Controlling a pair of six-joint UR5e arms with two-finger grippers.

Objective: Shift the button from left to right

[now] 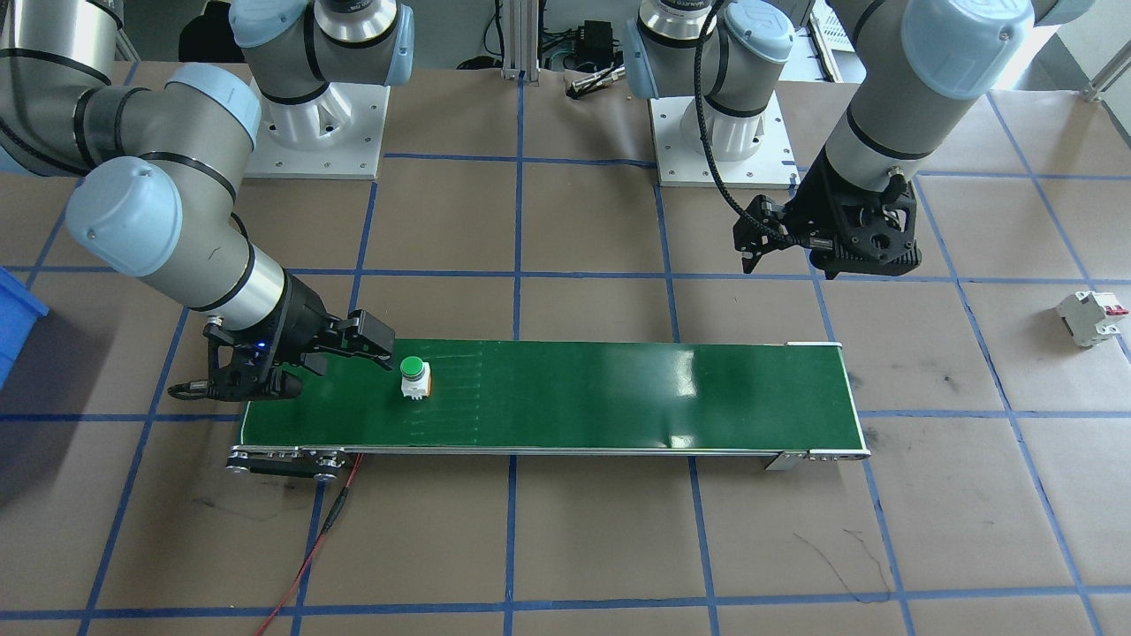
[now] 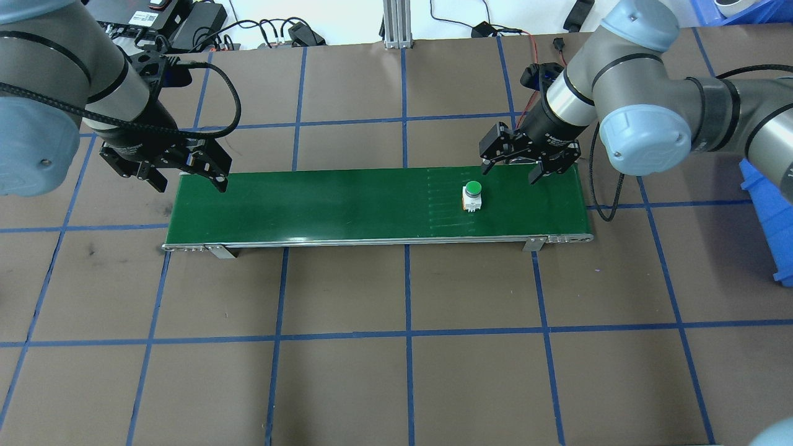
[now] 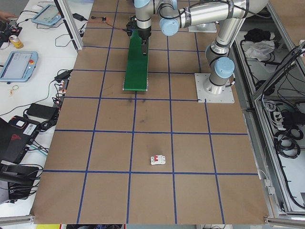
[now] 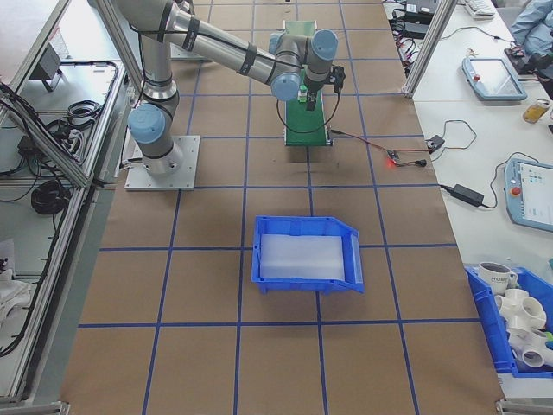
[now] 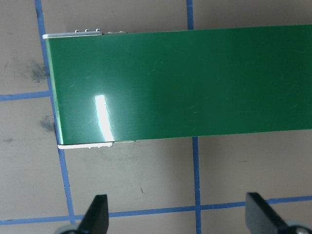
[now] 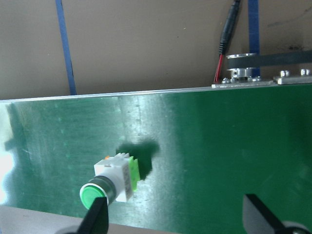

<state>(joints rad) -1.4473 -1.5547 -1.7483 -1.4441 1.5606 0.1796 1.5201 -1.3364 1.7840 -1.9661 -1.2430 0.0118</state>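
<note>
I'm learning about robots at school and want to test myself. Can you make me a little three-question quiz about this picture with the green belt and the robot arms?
1. True or false: the small push-button with the round green cap stands on the long green conveyor belt.
2. Which pincer is nearer the button: A) the left pincer or B) the right pincer?
3. Fill in: the white boxy circuit breaker with the red tab lies on the brown ____, off the belt.

Key: 1 true. 2 B; it is open beside the button, not touching it. 3 table.
</note>
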